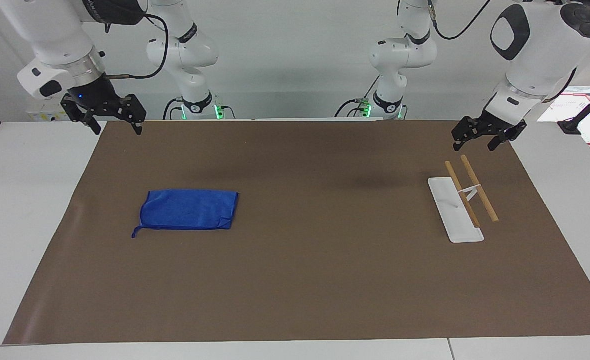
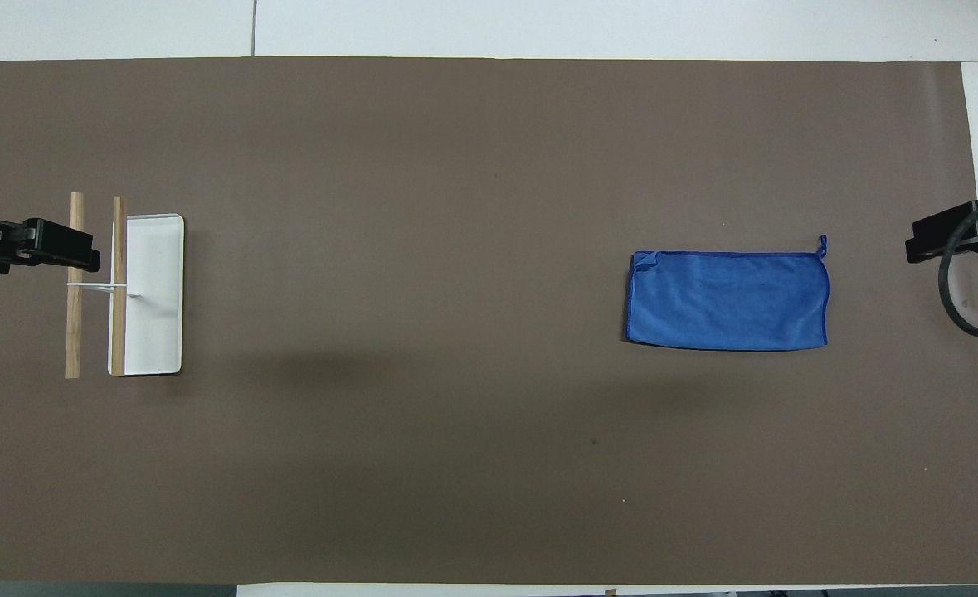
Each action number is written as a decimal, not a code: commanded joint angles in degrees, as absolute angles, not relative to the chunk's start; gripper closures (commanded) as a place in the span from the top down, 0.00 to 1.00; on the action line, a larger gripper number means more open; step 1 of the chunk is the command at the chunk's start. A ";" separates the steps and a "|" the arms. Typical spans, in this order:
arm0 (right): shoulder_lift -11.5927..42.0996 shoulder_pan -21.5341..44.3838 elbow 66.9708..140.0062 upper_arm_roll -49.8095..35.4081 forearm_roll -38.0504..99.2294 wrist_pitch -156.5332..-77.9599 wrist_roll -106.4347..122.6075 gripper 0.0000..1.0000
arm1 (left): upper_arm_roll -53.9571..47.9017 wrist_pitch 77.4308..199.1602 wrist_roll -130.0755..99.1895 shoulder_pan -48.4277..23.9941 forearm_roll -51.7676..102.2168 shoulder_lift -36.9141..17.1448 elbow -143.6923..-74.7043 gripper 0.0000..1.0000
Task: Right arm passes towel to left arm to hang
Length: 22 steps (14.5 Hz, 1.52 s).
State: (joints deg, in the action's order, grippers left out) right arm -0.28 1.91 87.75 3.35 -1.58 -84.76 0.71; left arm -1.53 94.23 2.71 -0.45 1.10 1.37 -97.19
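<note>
Brown-matted worktop [image 1: 295, 280] | towel [image 1: 188, 210] soft, light; pinch an edge | right tool [image 1: 117, 120], left tool [image 1: 490, 137]: fingers apart, empty

Even, bright light falls from above me; nothing glares. Soft, blurred shadows of my arms lie on the brown mat [image 1: 295, 280], one darker smudge near the towel rack [image 1: 462, 200], another faint one by the blue towel [image 2: 727, 300]. Both views are sharp across the mat, with straight edges and no visible bending at the corners.
</note>
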 commanded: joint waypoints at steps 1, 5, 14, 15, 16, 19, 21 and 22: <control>-0.26 1.50 88.06 3.08 -2.20 -84.90 1.58 1.00 | -1.49 95.54 3.08 -0.79 -0.18 3.25 -99.49 1.00; -0.26 1.14 88.15 2.99 -1.50 -85.17 1.50 1.00 | -1.49 95.54 3.08 -0.79 -0.18 3.25 -99.49 1.00; -1.23 1.23 90.26 2.99 -0.18 -85.43 -2.64 1.00 | -1.49 95.54 2.99 -0.88 -0.18 3.25 -99.40 1.00; -1.23 1.23 90.26 3.08 -0.18 -85.43 -2.64 1.00 | -1.49 95.71 2.99 -0.88 -0.18 3.25 -99.40 1.00; -1.23 1.23 90.26 3.08 -0.18 -85.43 -2.55 1.00 | -1.49 95.71 3.08 -0.88 -0.18 3.25 -99.49 1.00; -1.23 1.23 90.26 3.08 -0.18 -85.78 -2.55 1.00 | -1.49 95.89 3.08 -0.79 -0.18 3.25 -99.40 1.00; -1.32 1.23 90.44 2.99 -0.18 -85.78 -2.46 1.00 | -1.49 95.89 2.99 -0.88 -0.18 3.25 -99.40 1.00; -1.41 1.49 90.53 3.08 -0.18 -85.87 -2.63 1.00 | -1.58 95.89 2.99 -0.88 -0.18 3.25 -99.40 1.00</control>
